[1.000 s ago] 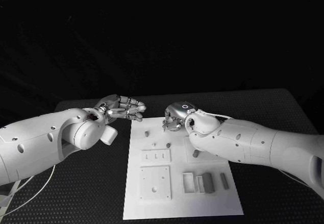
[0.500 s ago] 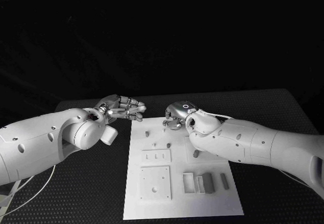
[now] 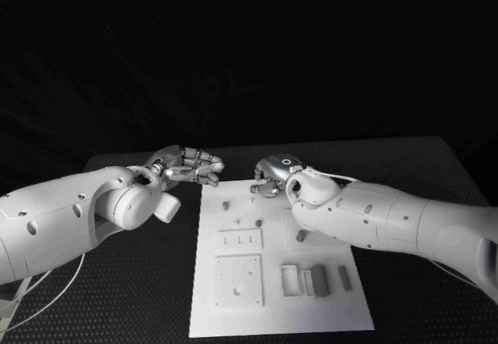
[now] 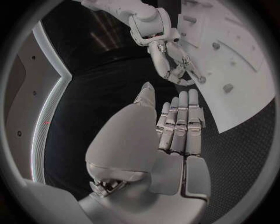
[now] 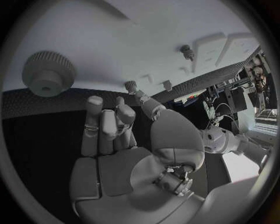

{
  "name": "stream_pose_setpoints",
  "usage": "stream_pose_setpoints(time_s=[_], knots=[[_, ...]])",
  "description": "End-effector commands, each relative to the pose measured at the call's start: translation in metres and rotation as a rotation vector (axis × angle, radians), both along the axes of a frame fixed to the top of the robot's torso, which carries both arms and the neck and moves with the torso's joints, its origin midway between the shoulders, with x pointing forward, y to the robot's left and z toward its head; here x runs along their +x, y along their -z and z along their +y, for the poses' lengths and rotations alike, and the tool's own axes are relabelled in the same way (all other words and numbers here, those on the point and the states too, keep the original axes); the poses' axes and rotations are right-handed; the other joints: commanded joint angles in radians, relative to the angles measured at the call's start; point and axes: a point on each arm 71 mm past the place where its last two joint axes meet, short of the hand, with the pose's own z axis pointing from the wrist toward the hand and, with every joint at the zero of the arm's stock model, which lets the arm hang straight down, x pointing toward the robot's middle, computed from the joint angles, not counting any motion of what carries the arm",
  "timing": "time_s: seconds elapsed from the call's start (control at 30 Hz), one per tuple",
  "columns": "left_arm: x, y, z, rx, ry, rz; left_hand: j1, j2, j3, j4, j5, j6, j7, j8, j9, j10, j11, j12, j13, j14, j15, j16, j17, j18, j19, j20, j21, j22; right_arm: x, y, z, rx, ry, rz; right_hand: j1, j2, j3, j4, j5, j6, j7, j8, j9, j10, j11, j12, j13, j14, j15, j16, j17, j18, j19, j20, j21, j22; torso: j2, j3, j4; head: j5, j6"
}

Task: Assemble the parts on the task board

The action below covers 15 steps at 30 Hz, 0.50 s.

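The left hand (image 3: 186,165) hovers just off the far left corner of the white task board (image 3: 278,311), fingers curled together and holding nothing. On the board lie grey parts: small pegs (image 3: 227,206), a slotted block (image 3: 240,240), a square plate (image 3: 239,280) and upright bars (image 3: 319,278). The right hand (image 3: 274,175) sits over the board's far edge, fingers loosely bent with nothing in them, near a knurled gear (image 5: 48,73).

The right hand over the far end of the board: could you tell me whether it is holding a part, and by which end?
Cannot be told: the right hand hangs fingers-down over the task board, hiding any part. The left hand holds nothing.
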Motion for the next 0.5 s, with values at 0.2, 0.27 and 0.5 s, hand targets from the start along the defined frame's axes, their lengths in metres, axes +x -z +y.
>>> stream_pose_setpoints(time_s=[0.2,0.27,0.5], knots=[[-0.001,-0.001,0.006,-0.008,-0.004,-0.005,-0.006,0.002,-0.006,0.0,0.0,-0.004,0.048,-0.004,-0.001,0.002,0.005,-0.005,-0.002,0.0,0.003,-0.006,0.001,0.012,-0.001,0.001,-0.005,-0.001,-0.001,-0.019,-0.004,0.066,-0.041,0.0,-0.005,-0.012,-0.001,-0.011,0.0,-0.002,0.002,-0.006,-0.001,0.004,0.004,-0.004,0.001,0.007,0.003,0.003,-0.001,0.014,-0.002,-0.007,-0.002,0.015,-0.002,0.0006,-0.0062,0.004,0.012],[-0.001,-0.002,0.008,-0.011,-0.012,-0.017,-0.005,0.002,-0.006,0.0,0.0,-0.003,0.048,-0.003,-0.001,0.002,0.004,-0.005,-0.002,0.0,0.003,-0.006,0.001,0.012,-0.001,0.001,-0.005,-0.001,-0.002,-0.029,-0.007,0.09,-0.047,-0.003,-0.004,-0.017,0.0,-0.013,0.0,-0.01,0.004,-0.01,-0.002,0.005,0.007,-0.004,0.001,0.008,0.004,0.004,0.001,0.014,-0.001,-0.007,-0.002,0.015,-0.002,0.0012,-0.009,0.004,0.015],[0.002,-0.002,0.011,-0.01,-0.02,-0.022,0.002,0.003,-0.005,-0.001,0.0,-0.001,0.03,-0.001,0.001,0.006,0.002,-0.005,-0.001,0.002,0.003,-0.009,0.004,0.012,0.0,0.001,-0.007,-0.002,0.001,-0.056,-0.028,0.112,-0.049,-0.005,0.01,-0.029,0.006,-0.025,0.0,-0.018,0.01,-0.016,-0.003,-0.001,0.012,-0.006,0.002,-0.011,0.01,-0.002,-0.021,0.014,-0.006,-0.007,-0.006,0.014,-0.006,0.0067,-0.0204,0.018,0.025]])
